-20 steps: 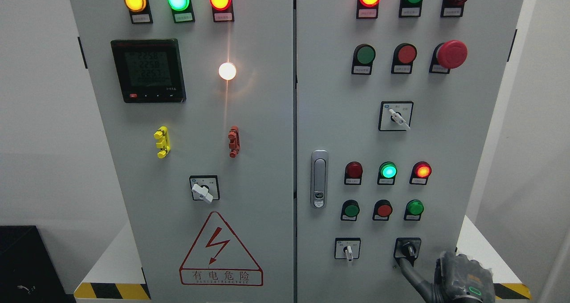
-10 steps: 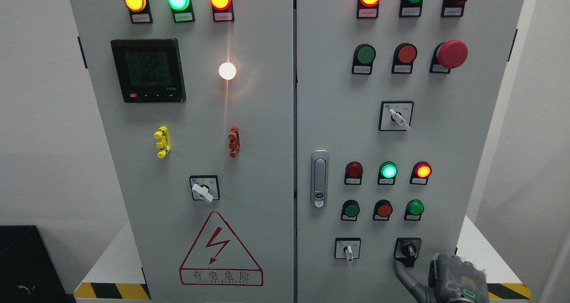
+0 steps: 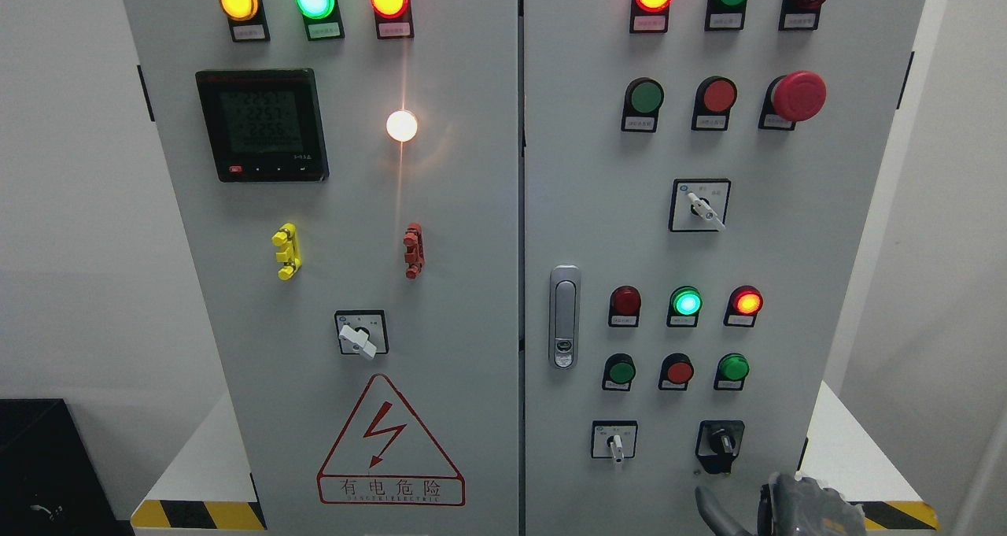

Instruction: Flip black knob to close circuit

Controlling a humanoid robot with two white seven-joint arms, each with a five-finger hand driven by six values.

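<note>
A: Head view. Where's the black knob [image 3: 719, 442]?
B: On the cabinet [image 3: 472, 205], right door, bottom row, far right, in a black square plate. Just right of the small white selector [image 3: 614, 441].
A: Knob pointing?
B: Roughly straight down, hard to tell finer.
A: Robot hand?
B: Right robot hand [image 3: 794, 508] at the bottom edge, lower right, just below the knob, not touching it. One dark finger [image 3: 712, 508] sticks up left toward the knob plate. Mostly cropped, so I can't tell if it's open or closed. It shows nothing in its grip.
A: Left one?
B: Not visible.
A: Lights?
B: Above the knob a row of three buttons, above that three lamps, with the green lamp [image 3: 686, 302] lit. Red mushroom button [image 3: 798, 95] upper right. Left door has a meter [image 3: 262, 123] and a warning triangle [image 3: 390, 441].
A: Base?
B: Cabinet stands on a white desk [image 3: 857, 457] with hazard striping on the front edge.
</note>
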